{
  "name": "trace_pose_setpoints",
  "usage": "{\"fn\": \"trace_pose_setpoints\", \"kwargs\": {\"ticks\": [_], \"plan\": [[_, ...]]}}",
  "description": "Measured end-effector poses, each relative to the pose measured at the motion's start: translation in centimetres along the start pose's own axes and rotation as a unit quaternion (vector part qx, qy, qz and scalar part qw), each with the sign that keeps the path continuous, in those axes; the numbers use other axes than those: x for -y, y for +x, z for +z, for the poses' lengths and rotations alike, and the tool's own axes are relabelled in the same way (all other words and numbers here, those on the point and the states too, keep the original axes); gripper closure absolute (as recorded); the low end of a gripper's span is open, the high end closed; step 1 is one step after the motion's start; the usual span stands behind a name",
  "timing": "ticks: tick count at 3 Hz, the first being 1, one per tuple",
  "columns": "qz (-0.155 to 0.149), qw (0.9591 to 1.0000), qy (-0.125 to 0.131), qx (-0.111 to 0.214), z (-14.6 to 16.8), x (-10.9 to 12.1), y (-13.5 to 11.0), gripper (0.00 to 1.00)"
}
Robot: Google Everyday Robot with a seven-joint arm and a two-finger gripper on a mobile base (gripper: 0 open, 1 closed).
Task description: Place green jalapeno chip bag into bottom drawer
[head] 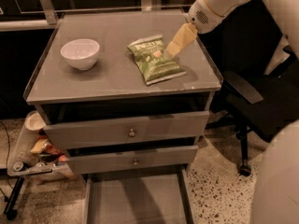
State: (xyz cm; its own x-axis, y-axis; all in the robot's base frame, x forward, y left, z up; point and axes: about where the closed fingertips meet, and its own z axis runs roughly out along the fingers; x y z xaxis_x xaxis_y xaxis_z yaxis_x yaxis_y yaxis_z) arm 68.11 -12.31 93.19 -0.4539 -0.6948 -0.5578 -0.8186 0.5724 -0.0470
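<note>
**Spotter:** Your gripper [169, 52] slants down from the right rear of the cabinet top [112, 85], and its tip is at the upper right edge of the green jalapeno chip bag [156, 65]. I cannot tell whether it is clenched or released, or whether it actually touches the bag.

**Second:** How would you grip it from there?

**Spotter:** The bag lies flat and label up, a little askew and right of centre. My guess is that your gripper can take the bag across its middle. The white bowl [80, 53] sits well apart to the left, so it leaves you room.

**Second:** And where does it go?

**Spotter:** The bottom drawer [135, 200] is pulled out below the two shut upper drawers [128, 130]. You can lower the bag straight in without working a knob. The bag isn't lifted yet, so I judge you are still approaching it.
</note>
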Motion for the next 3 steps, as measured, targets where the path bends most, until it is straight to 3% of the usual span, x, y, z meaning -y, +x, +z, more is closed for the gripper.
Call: {"fn": "trace_pose_setpoints", "kwargs": {"ticks": [1,3], "plan": [[0.017,0.9998,0.006,-0.005,2.3,0.0,-2.1,0.00],[0.027,0.9996,0.001,-0.003,3.7,-0.1,-2.0,0.00]]}}
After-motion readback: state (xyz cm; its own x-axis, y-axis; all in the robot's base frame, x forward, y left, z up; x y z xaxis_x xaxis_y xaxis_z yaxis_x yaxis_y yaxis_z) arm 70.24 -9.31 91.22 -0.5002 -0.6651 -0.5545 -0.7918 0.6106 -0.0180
